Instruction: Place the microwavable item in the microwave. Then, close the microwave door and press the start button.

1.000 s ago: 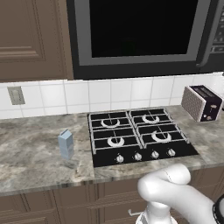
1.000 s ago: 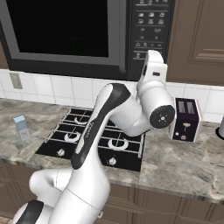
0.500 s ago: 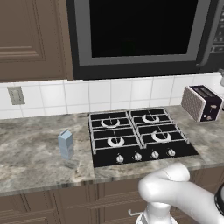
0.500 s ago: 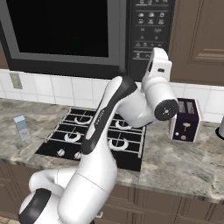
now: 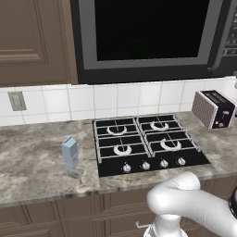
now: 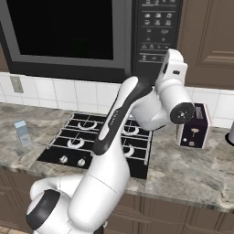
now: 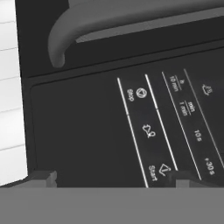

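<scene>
One microwave (image 5: 148, 39) is mounted above the counter (image 5: 32, 166), and its one door (image 6: 64, 36) is seen shut, the dark window facing out. The mug cannot be made out behind the dark glass. In the hand view the gripper (image 7: 111, 179) is held close to the button panel (image 7: 166, 131), its two fingertips (image 7: 41, 177) spread wide apart with nothing between them. A Start button (image 7: 156, 171) lies just above the right tip, and the curved door handle (image 7: 131, 22) runs across the top. On the counter are counted one stove (image 5: 146, 146) with four burners and four knobs, one toaster (image 5: 214, 109) and one pale blue carton (image 5: 70, 152).
</scene>
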Controlling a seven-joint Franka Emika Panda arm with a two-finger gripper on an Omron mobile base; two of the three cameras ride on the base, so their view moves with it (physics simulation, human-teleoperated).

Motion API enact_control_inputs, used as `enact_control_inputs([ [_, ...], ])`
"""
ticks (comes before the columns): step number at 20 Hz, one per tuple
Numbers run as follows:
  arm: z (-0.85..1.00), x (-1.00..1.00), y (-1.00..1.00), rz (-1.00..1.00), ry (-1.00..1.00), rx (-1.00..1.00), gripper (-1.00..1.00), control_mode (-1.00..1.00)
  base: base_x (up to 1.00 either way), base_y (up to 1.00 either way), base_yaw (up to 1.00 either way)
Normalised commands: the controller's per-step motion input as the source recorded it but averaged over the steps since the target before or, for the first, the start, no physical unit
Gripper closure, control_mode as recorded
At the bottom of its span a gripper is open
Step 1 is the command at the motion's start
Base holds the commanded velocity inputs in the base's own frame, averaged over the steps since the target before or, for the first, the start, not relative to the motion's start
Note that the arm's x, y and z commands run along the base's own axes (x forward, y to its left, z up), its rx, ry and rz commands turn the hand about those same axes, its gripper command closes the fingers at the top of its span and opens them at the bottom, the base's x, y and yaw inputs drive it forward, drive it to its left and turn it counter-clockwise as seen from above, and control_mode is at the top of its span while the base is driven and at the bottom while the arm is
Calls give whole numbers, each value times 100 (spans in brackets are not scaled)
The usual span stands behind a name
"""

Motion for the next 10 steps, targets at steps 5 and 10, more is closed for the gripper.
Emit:
enact_control_inputs([
  [5, -1, 30, -3, 0, 0, 2, -100, -100, 0, 0, 0],
  [10, -14, 30, 0, 0, 1, 1, -100, -100, 0, 0, 0],
])
